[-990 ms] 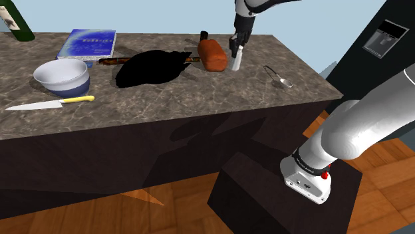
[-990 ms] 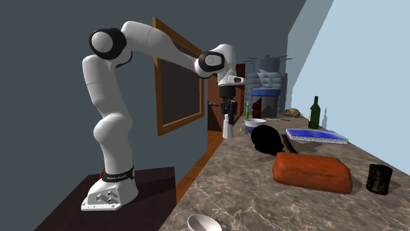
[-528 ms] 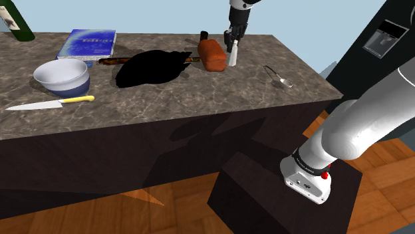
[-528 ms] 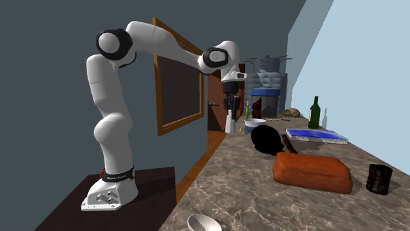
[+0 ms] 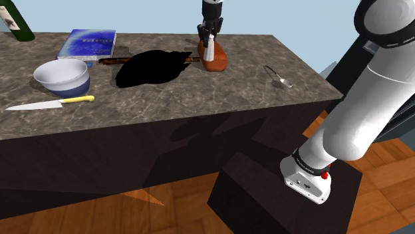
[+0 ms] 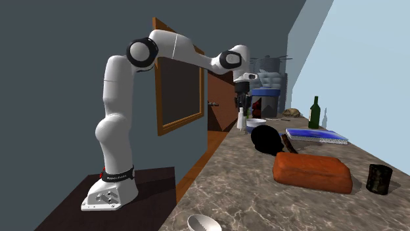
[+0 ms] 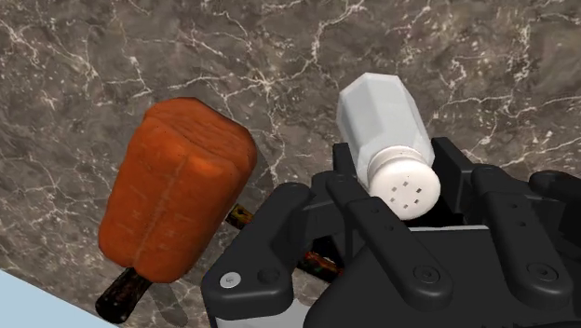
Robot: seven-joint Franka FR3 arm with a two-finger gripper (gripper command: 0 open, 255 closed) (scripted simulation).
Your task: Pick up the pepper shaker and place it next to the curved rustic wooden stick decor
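The pepper shaker (image 7: 384, 121), white with a dotted cap, is clasped between my black fingers (image 7: 455, 168). My gripper (image 5: 209, 36) is shut on it and hangs above the marble counter (image 5: 199, 93) with the shaker (image 5: 209, 48) under it, in front of the orange-brown loaf (image 5: 217, 61). From the side, the gripper (image 6: 242, 110) and shaker (image 6: 242, 121) are up off the counter. The curved brown stick (image 5: 110, 61) lies along the far side, its middle hidden behind a black blob (image 5: 149, 68). One end (image 7: 121, 293) lies beside the loaf (image 7: 177, 191).
A white bowl (image 5: 62, 75), a yellow-handled knife (image 5: 50, 103), a blue book (image 5: 88, 43) and a green bottle (image 5: 16, 23) sit toward the shoulder view's left. A metal spoon (image 5: 278, 76) lies toward its right. A dark cup (image 6: 379, 178) stands past the loaf (image 6: 312, 172).
The arm has swung toward the shoulder view's left, carrying the shaker from the loaf's right side across to its left end. The grip has not changed.
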